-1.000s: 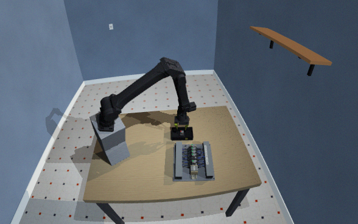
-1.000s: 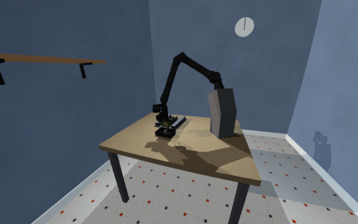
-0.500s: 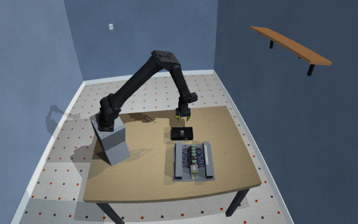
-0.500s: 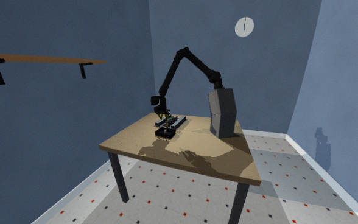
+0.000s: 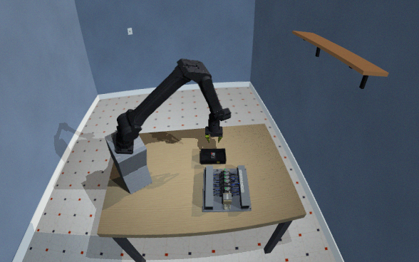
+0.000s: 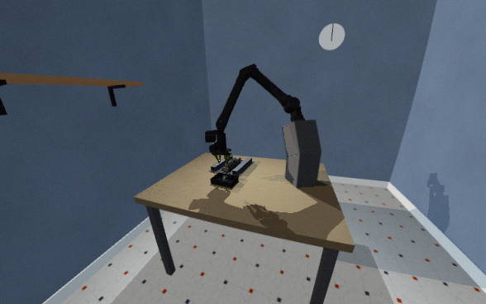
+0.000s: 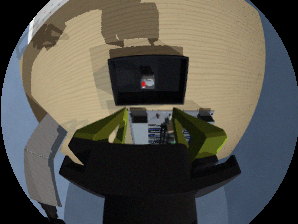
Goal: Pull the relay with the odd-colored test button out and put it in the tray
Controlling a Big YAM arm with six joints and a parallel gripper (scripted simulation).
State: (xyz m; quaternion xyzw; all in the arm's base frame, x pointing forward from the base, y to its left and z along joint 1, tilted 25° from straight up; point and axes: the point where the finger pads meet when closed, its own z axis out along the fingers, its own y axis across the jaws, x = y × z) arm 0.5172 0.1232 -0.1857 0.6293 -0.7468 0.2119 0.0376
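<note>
Your gripper [image 5: 214, 139] [image 6: 223, 159] [image 7: 149, 111] hangs apart from everything, jaws parted and holding nothing; the red-buttoned relay [image 5: 213, 155] [image 7: 147, 82] lies inside the upright tray [image 5: 212, 162] [image 6: 224, 184] [image 7: 149, 98] — lift straight, don't brush its walls.

the gripper [image 5: 214, 139] [image 6: 223, 161] [image 7: 149, 111] has risen: one second ago its fingertips were down at the tray [image 5: 202, 156] [image 6: 224, 184] [image 7: 113, 82], and now they hang well above it, clear of its walls. the elbow [image 5: 194, 69] [image 6: 249, 71] has gone up and back toward the base, and the forearm [image 5: 210, 94] [image 6: 230, 101] leans more. the arm's shadow [image 5: 165, 137] [image 6: 269, 216] on the bench has shifted, its stretch in the top view now shorter. most of this rise came in the first half second.
</note>
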